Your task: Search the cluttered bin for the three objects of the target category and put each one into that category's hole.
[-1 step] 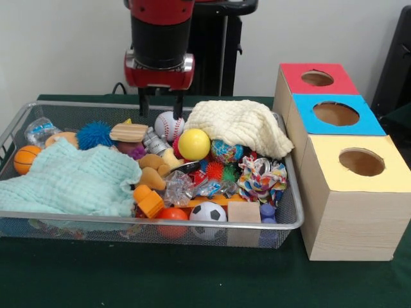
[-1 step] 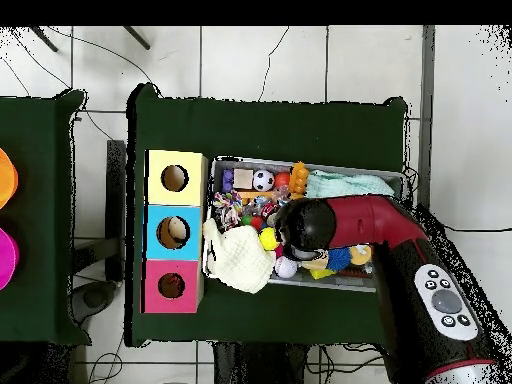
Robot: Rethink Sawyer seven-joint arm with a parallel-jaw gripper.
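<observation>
My gripper (image 1: 160,106) hangs open just above the back of the wire bin (image 1: 160,222), with nothing between its fingers. Right below it lies a baseball (image 1: 169,126), with a yellow ball (image 1: 194,144) beside it. A soccer ball (image 1: 208,212) sits at the bin's front rim and a small basketball (image 1: 26,158) at its left end. A cream cloth (image 1: 241,125) and a mint cloth (image 1: 67,179) cover part of the clutter. In the overhead view the arm's wrist (image 2: 305,225) hides the gripper over the bin (image 2: 340,166).
Three wooden boxes stand beside the bin, each with a round hole on top: red (image 1: 317,78), blue (image 1: 336,113), yellow (image 1: 361,162). A blue spiky ball (image 1: 95,135), a knotted rope toy (image 1: 260,174) and several small toys fill the bin. Green cloth (image 1: 192,276) covers the table.
</observation>
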